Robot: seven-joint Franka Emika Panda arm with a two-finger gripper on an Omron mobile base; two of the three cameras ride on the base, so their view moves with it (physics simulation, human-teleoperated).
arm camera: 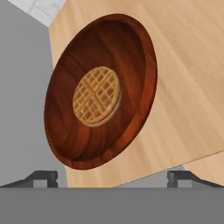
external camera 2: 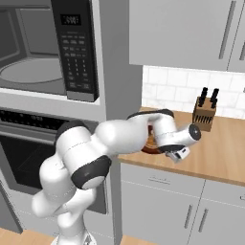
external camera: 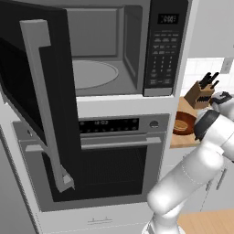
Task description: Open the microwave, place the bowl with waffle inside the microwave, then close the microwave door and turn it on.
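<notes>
I take the bowl with waffle as my landmark. In the hand view my gripper hangs beside it, the two dark fingertips spread wide apart at the near edge of the bowl, nothing between them and no contact with the rim. The waffle lies flat in the bowl's centre. The bowl sits on the wooden counter, close to the counter's edge.

The right base view shows what the hand view does not: the arm's wrist bends over the bowl and hides most of it, with the knife block standing farther back on the counter, well to the right of the bowl.

The left base view gives the far side. The bowl is low and right of the microwave, beside the cabinet wall. The microwave door stands swung open to the left, its grey bar handle facing me, and the cavity with the glass turntable is exposed. The oven sits below the microwave.
</notes>
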